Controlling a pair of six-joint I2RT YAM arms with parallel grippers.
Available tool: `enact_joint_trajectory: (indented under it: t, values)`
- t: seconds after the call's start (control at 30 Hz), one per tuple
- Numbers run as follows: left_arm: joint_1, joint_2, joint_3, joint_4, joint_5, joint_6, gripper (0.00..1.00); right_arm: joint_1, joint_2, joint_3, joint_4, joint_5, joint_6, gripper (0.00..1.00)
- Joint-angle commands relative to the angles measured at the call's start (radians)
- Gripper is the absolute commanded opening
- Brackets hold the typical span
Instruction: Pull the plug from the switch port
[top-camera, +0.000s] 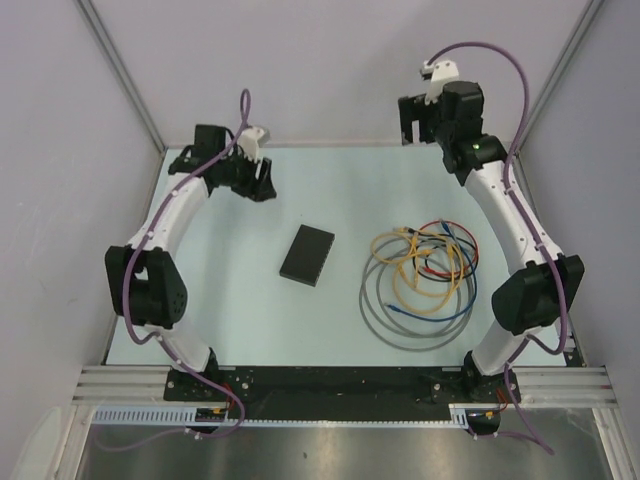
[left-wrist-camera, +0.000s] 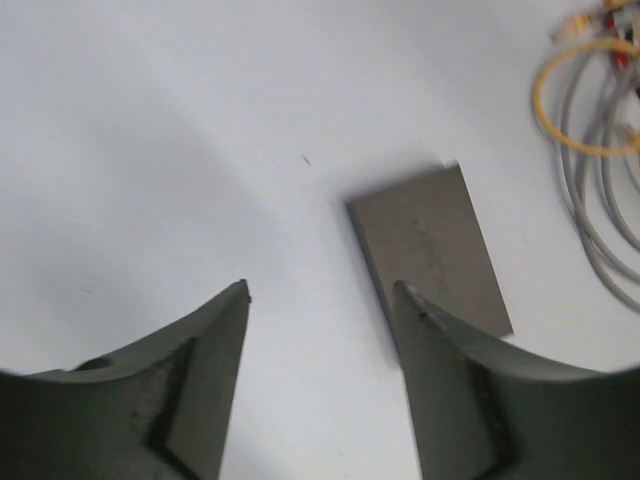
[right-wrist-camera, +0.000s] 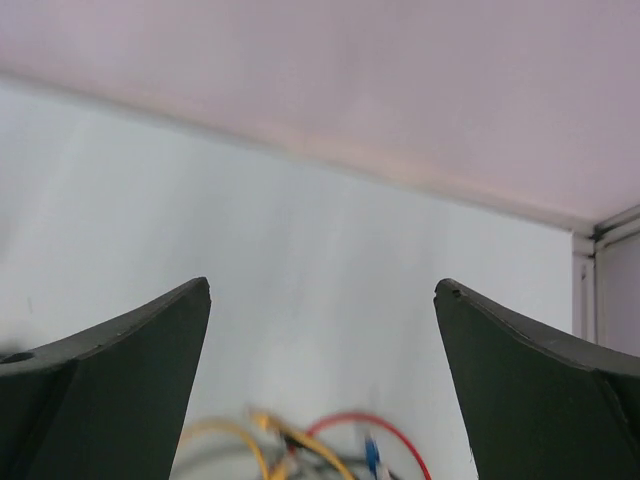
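Black switch lies flat; its faint marking is unreadable.

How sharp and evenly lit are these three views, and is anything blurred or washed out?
Top view: evenly lit and sharp, with the switch and cables crisp and only faint shadows. Left wrist view: glare washes the switch to grey, and the left fingers are close and soft. Right wrist view: the right fingers are dark and featureless, and the cables at the bottom edge are blurred.
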Motion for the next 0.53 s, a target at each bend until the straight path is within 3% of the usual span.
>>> enact_joint_trajectory:
  t: [0.0, 0.03, 0.1, 0.2, 0.33, 0.5]
  values:
    - [0.026, 0.007, 0.244, -0.05, -0.163, 0.004, 0.84, 0.019, 0.031, -0.004, 0.101, 0.198, 0.176, 1.0]
    - [0.034, 0.006, 0.282, -0.03, -0.199, -0.009, 0.99, 0.021, 0.02, -0.015, 0.112, 0.187, 0.176, 1.0]
    - [0.048, -0.014, 0.284, -0.007, -0.3, -0.021, 0.99, 0.042, 0.009, -0.024, 0.115, 0.195, 0.17, 1.0]
    - [0.049, -0.045, 0.168, 0.028, -0.394, -0.027, 1.0, 0.076, -0.034, -0.118, 0.14, 0.236, 0.159, 1.0]
    - [0.049, -0.097, -0.059, 0.096, -0.358, -0.121, 1.0, 0.104, -0.124, -0.317, 0.196, 0.227, 0.2, 1.0]
    - [0.049, -0.17, -0.254, 0.162, -0.326, -0.199, 1.0, 0.113, -0.121, -0.399, 0.181, 0.17, 0.262, 1.0]
